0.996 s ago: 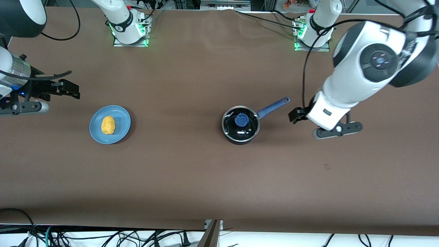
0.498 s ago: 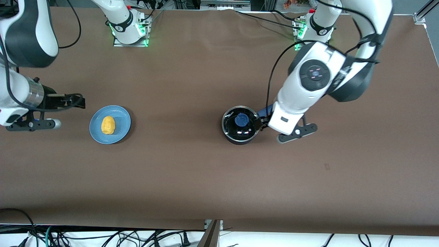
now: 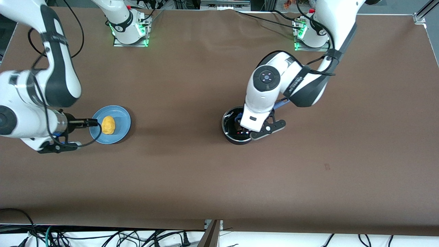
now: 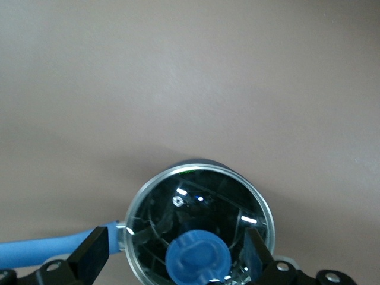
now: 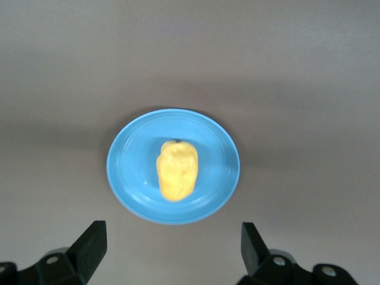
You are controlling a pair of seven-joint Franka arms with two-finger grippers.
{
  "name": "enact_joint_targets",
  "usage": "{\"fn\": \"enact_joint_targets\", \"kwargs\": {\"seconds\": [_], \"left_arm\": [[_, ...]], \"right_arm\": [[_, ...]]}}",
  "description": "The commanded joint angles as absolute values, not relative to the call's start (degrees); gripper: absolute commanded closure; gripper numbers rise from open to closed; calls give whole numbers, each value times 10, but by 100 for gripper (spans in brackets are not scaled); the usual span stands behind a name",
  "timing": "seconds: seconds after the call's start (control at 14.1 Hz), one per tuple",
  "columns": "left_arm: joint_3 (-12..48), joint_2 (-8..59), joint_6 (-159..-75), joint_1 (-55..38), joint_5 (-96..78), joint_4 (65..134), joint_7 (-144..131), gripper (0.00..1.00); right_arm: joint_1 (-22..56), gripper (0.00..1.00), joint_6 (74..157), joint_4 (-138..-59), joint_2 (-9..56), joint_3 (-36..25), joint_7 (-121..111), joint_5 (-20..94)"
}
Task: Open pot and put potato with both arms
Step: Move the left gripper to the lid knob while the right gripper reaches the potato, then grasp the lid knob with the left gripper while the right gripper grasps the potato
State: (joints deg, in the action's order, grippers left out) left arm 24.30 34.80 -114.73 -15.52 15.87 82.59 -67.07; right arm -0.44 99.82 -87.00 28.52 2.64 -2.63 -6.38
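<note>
The black pot (image 3: 230, 132) stands mid-table with its clear glass lid (image 4: 196, 205) on; the blue knob (image 4: 198, 259) is centred on the lid. Its blue handle (image 4: 53, 249) points toward the left arm's end. My left gripper (image 4: 175, 244) hangs open over the lid, one finger on each side of the knob and apart from it. The yellow potato (image 3: 108, 125) lies on a blue plate (image 3: 120, 115) toward the right arm's end. My right gripper (image 3: 92, 122) is open at the plate's edge, short of the potato (image 5: 177, 170), with nothing between its fingers (image 5: 92, 243).
The brown table top (image 3: 185, 164) is bare around the pot and the plate. Both arm bases (image 3: 128, 27) stand along the table edge farthest from the front camera. Cables lie off the table's near edge.
My left arm has swung in from its end of the table to over the pot's lid. My right arm has moved in to the plate's edge. Both grippers stayed open.
</note>
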Motion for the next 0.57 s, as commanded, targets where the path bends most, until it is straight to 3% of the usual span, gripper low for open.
{"fn": "enact_joint_targets", "kwargs": {"seconds": [0.0,0.5], "left_arm": [[241,347,-1186,-163,176,850,-694,0],[241,347,-1241,-166,176,898,-726,0]], "right_arm": [[-10,0,1074,-948,275,31,-34,-73],[-11,0,1170,-1047,282,30,-19,-70]]}}
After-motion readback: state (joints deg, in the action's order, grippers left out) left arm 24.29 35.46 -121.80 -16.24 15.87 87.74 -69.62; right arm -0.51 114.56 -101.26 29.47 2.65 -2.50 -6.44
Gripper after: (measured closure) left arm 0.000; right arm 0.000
